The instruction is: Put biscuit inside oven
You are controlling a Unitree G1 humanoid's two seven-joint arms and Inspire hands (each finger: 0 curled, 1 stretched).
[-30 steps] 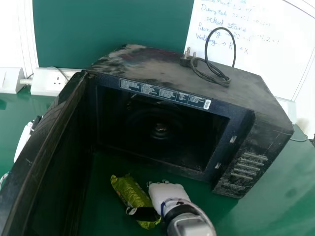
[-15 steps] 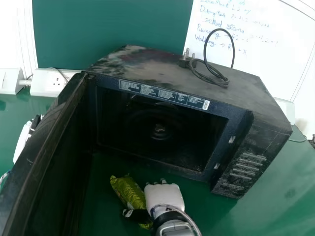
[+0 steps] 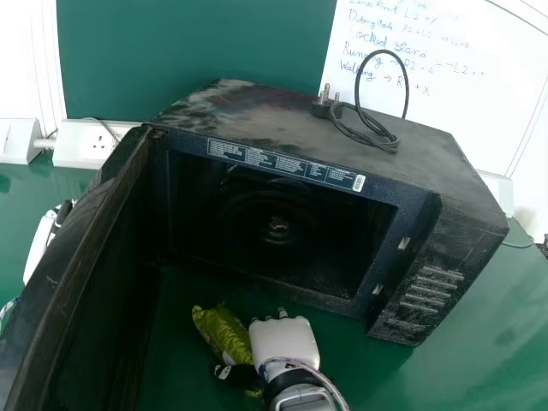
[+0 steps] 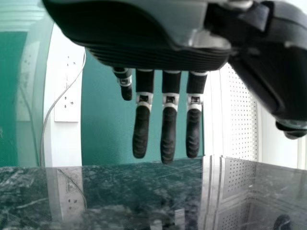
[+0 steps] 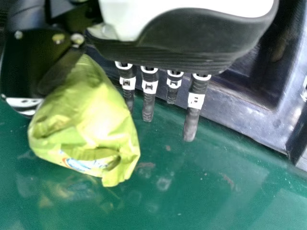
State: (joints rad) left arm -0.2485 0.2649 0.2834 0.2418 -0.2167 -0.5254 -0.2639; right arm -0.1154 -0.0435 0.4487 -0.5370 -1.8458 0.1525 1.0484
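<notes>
Biscuit packet [image 3: 221, 334]: in front of the oven [image 3: 257, 120], outside its opening, resting on the tabletop [image 3: 372, 364]
Wrapper colour: glossy yellow-green, bright where light catches it, more olive and mottled in the head view
Wrapper shape: puffed and crumpled, with soft creases and a folded, flap-like end
Wrapper print: a small patch of white and blue with a reddish edge near that end
Right hand [image 3: 285, 340]: just beside the packet, fingers partly bent down from the knuckles, thumb set wide from them and reaching across the packet's near part; whether it grips cannot be told
Oven door [image 3: 77, 257]: swung open, on the packet's left
Left hand [image 3: 38, 244]: beyond the door, fingers bent down from the knuckles, spread a little apart
</notes>
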